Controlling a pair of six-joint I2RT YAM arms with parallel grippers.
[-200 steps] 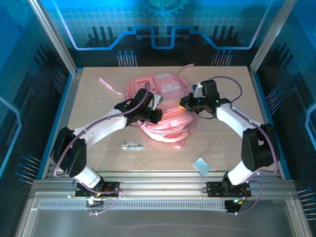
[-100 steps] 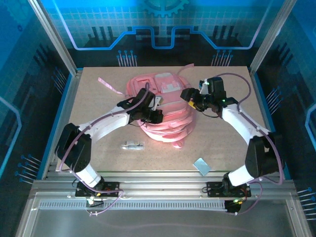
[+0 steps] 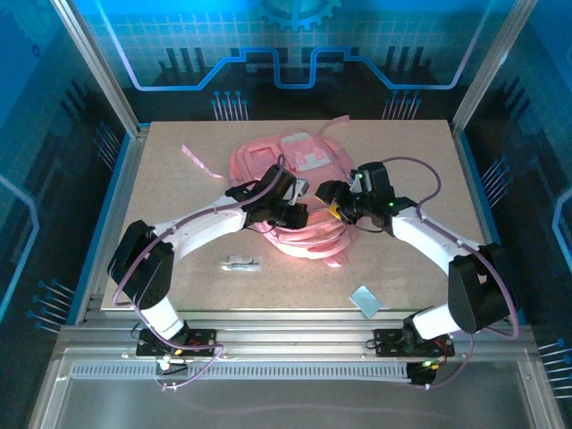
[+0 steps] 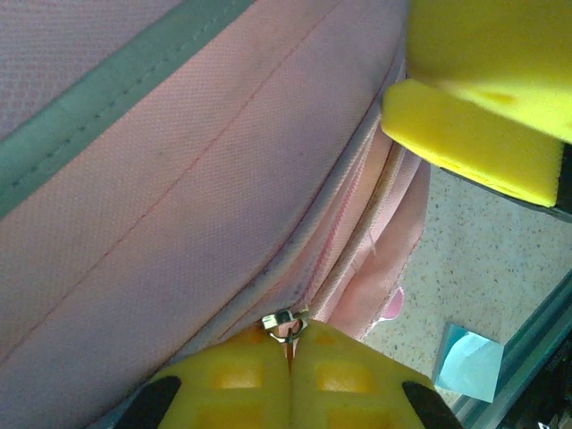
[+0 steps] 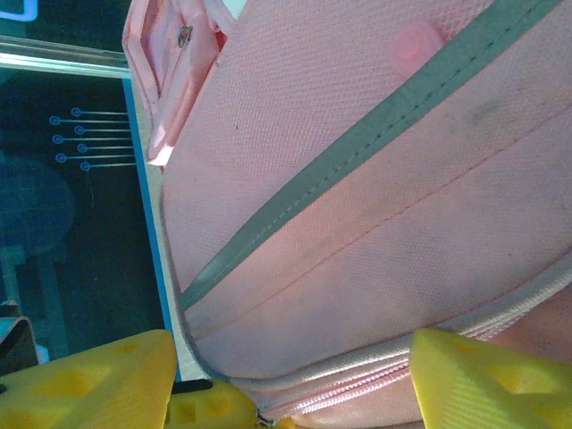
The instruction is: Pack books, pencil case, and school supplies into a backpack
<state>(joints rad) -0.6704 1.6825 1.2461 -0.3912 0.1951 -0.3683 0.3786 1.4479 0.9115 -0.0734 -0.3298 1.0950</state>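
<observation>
The pink backpack (image 3: 299, 161) lies in the middle of the table. My left gripper (image 3: 300, 213) is over its near side, shut on a small metal zipper pull (image 4: 285, 322) at the backpack's (image 4: 179, 179) zipper seam. My right gripper (image 3: 329, 200) is close to the right of it, open, its yellow fingers (image 5: 487, 384) standing wide on either side of the backpack's (image 5: 357, 223) fabric and zipper line. One of those fingers (image 4: 478, 107) shows in the left wrist view. Of the school supplies, a white-silver pen (image 3: 239, 263) and a pale blue rectangle (image 3: 364, 300) lie on the table. The books and pencil case are out of view.
A loose pink strap (image 3: 201, 161) trails off the backpack to the back left. The pale blue rectangle (image 4: 469, 362) lies near the table's front rail. Metal frame posts and blue walls ring the table (image 3: 179, 232).
My right gripper has opened and come a little toward the front, onto the backpack beside the left gripper. The left gripper, still shut, has slid right along the backpack.
</observation>
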